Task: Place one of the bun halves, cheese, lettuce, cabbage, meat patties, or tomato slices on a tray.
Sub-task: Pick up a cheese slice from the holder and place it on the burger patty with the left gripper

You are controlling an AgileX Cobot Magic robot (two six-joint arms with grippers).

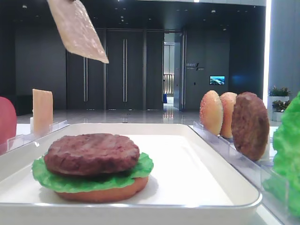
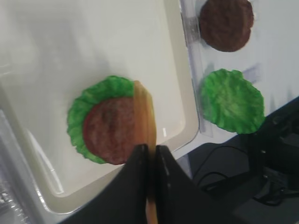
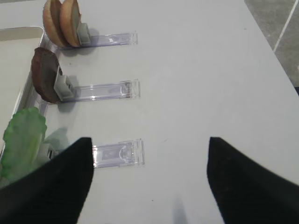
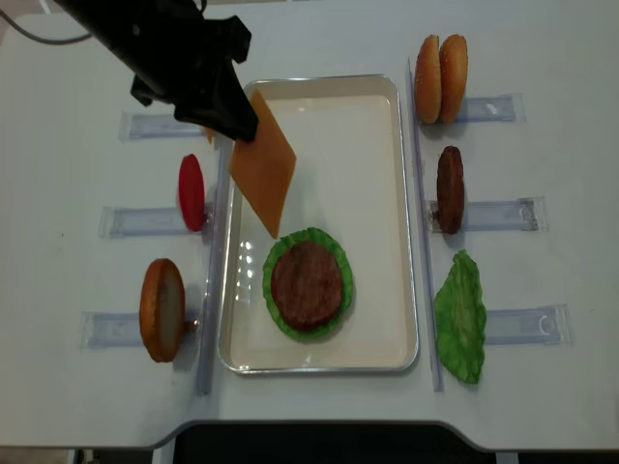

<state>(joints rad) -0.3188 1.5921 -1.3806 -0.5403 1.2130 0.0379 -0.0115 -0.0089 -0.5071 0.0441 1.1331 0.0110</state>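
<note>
My left gripper (image 4: 235, 124) is shut on a thin orange-tan cheese (image 4: 263, 172) slice that hangs tilted above the left part of the white tray (image 4: 407, 222). In the left wrist view the cheese (image 2: 144, 109) shows edge-on between the shut fingers (image 2: 136, 163), over a meat patty (image 2: 110, 130) lying on lettuce (image 2: 77, 116). The low view shows the stack as patty (image 1: 91, 153), lettuce (image 1: 51, 180) and flat bun bottom (image 1: 105, 193), with the cheese (image 1: 77, 29) high above. My right gripper (image 3: 149, 142) stands open over bare table, holding nothing.
Clear racks flank the tray. On the right stand two bun halves (image 4: 440, 66), a patty (image 4: 450, 188) and a lettuce leaf (image 4: 460, 317). On the left are a tomato slice (image 4: 191, 191), a bun half (image 4: 162, 309) and a second cheese slice (image 1: 42, 110). The lettuce leaf's rack (image 3: 117, 154) lies by my right gripper.
</note>
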